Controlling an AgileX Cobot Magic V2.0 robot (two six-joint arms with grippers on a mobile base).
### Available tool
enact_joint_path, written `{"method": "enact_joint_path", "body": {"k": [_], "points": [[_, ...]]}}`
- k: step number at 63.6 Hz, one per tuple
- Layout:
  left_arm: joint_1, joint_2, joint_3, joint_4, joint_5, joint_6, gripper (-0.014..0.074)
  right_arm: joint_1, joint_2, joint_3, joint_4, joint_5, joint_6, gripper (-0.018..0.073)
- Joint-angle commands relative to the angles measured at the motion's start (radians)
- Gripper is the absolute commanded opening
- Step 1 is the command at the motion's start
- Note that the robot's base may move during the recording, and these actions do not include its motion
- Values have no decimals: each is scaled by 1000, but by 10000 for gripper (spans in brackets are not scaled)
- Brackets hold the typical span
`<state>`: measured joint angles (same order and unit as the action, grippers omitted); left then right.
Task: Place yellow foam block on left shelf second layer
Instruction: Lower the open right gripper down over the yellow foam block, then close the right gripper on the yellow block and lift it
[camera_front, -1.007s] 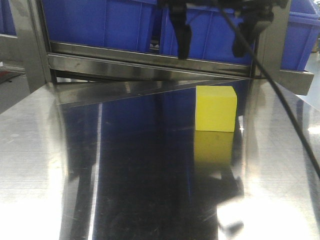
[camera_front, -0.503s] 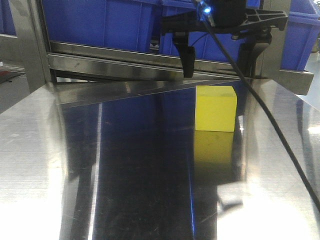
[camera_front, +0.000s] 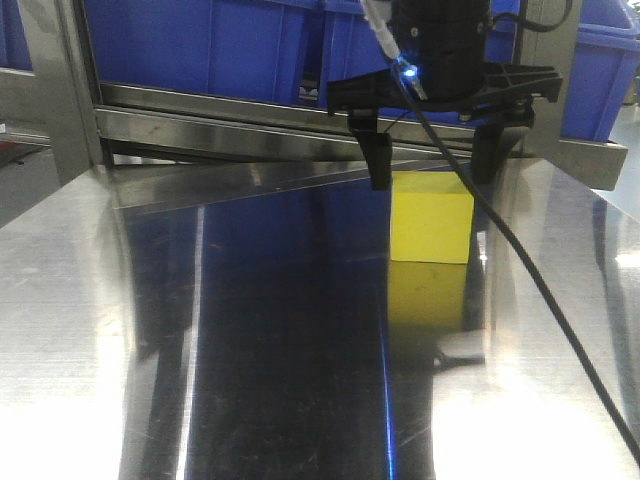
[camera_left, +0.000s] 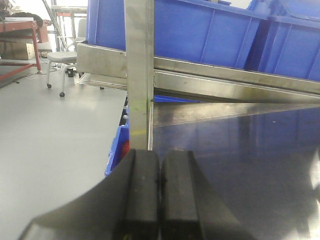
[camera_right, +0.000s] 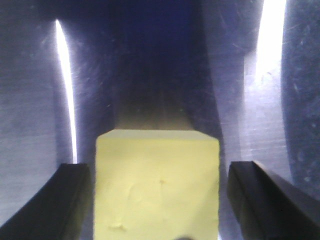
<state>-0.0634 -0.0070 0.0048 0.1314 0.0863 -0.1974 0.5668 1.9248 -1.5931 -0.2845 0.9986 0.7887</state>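
Observation:
The yellow foam block (camera_front: 432, 217) rests on the shiny steel table, right of centre in the front view. My right gripper (camera_front: 432, 168) hangs open just above and around it, one black finger at each upper corner. From the right wrist the yellow foam block (camera_right: 157, 184) fills the space between the two fingers (camera_right: 52, 200), with small gaps on both sides. My left gripper (camera_left: 160, 175) is shut with nothing in it, low over the table's left edge. The left shelf shows only as a steel upright (camera_left: 138, 70) and rail.
Blue plastic bins (camera_front: 205, 45) sit on a steel shelf rail (camera_front: 300, 125) right behind the block. A black cable (camera_front: 540, 290) runs from the right arm down to the lower right. Grey floor, a chair (camera_left: 62, 62) and a red table lie left of the table.
The right gripper has come down from near the top of the view to the block's top edges, its fingers still spread. The block has not moved.

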Motion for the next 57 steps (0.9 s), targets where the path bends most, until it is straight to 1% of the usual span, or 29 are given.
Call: {"method": "enact_joint_path", "body": {"k": [1,31,36,40,47,51,57], "points": [[0,-11,28,-7,-86,-4,136,-14,-44,-31,-37,-26,3,624],[0,-11,28,-7,-86,-4,136,-15,8,-30,-36,-75,3,613],[0,-11,28,-7,-86,-4,136,-15,8,-30,-36,-78,3,557],[0,-11,28,-7,-86,-4,136,-19,8,-30,-36,-81,3,464],[0,-11,28,-7,-86,-4,136,-25,8,-30,-36,-82,1,326],[0,-11,28,-7,-86,-4,136,-32,6,-30,-36,-82,-6,295],[0,-11,28,-7,-86,-4,136,-44,-8,-30,-36,-83,-52,299]]}}
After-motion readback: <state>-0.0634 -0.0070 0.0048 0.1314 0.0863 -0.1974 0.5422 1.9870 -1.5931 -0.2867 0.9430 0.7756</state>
